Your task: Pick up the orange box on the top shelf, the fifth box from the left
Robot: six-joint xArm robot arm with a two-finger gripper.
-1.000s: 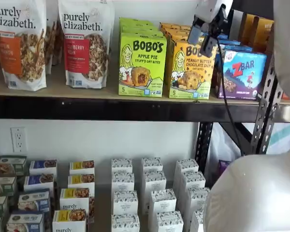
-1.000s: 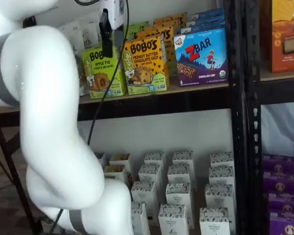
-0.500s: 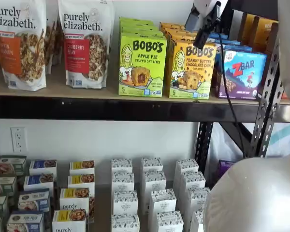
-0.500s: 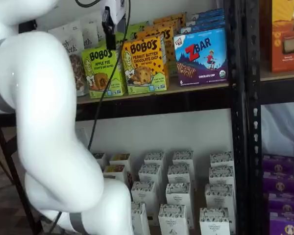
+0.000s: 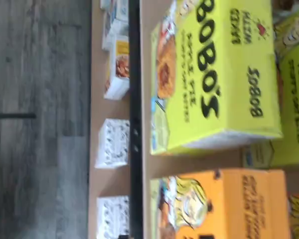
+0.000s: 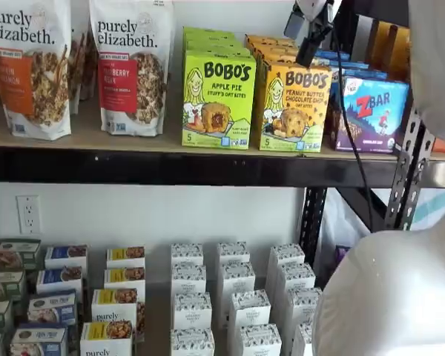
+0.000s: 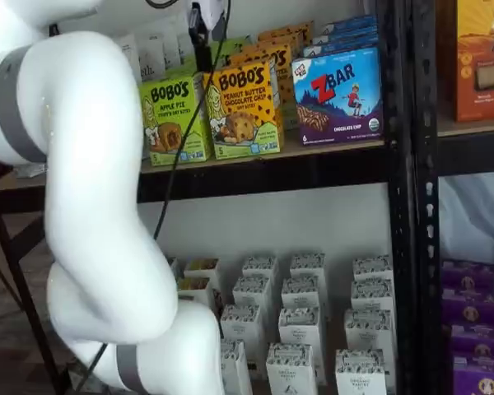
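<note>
The orange box [image 6: 294,105] stands upright at the front of the top shelf [image 6: 170,165], between the lime-green Bobo's box [image 6: 218,99] and the blue ZBar box [image 6: 369,111], untouched. The gripper [image 6: 309,46] has shifted over the last second and now hangs near the box's top edge, so the grasp isn't made. Only one dark finger shows; the gripper is open.
</note>
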